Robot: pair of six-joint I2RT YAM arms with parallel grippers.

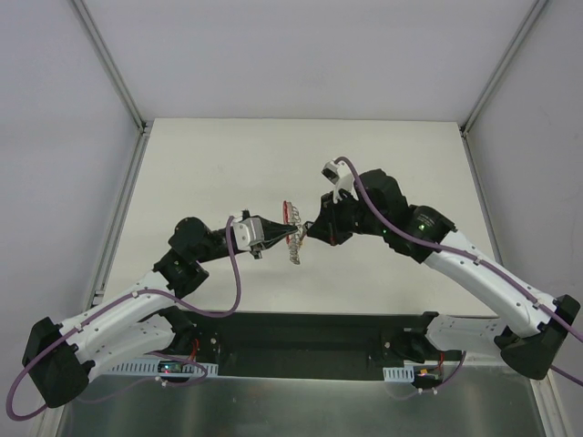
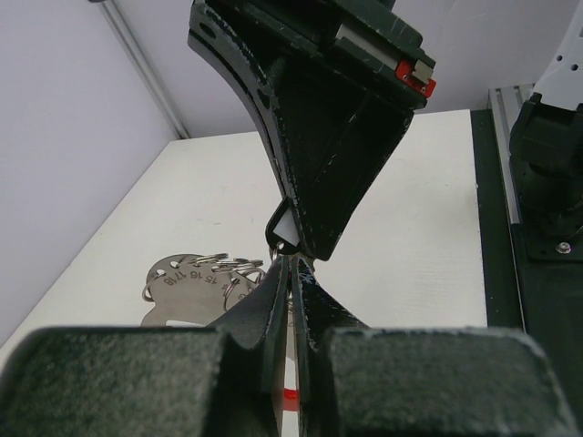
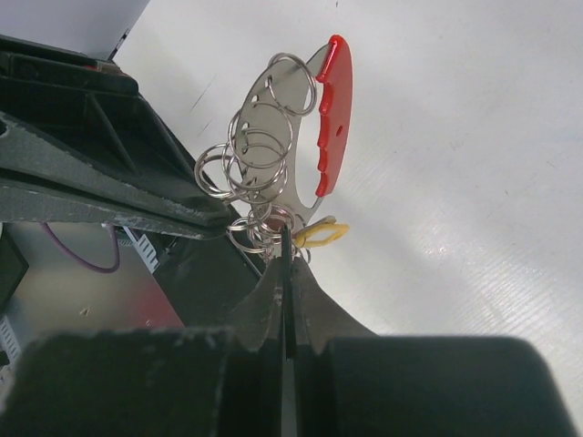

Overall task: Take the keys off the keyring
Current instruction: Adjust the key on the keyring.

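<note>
Hanging between the two black grippers, above the flat white table [image 1: 228, 155], is the small thin metal keyring [image 3: 331, 127] with its red plastic piece and several silvery split loops. The jagged bunch of small silvery rings [image 1: 294, 248] dangles just below it. The left gripper [image 1: 276, 230] and right gripper [image 1: 310, 233] meet tip to tip, each pinched tight on a thin part of the keyring and filling much of the other's wrist view. A small yellow scrap [image 3: 319, 235] shows beside the right fingers. Pale grey walls [image 1: 55, 137] enclose the table.
</note>
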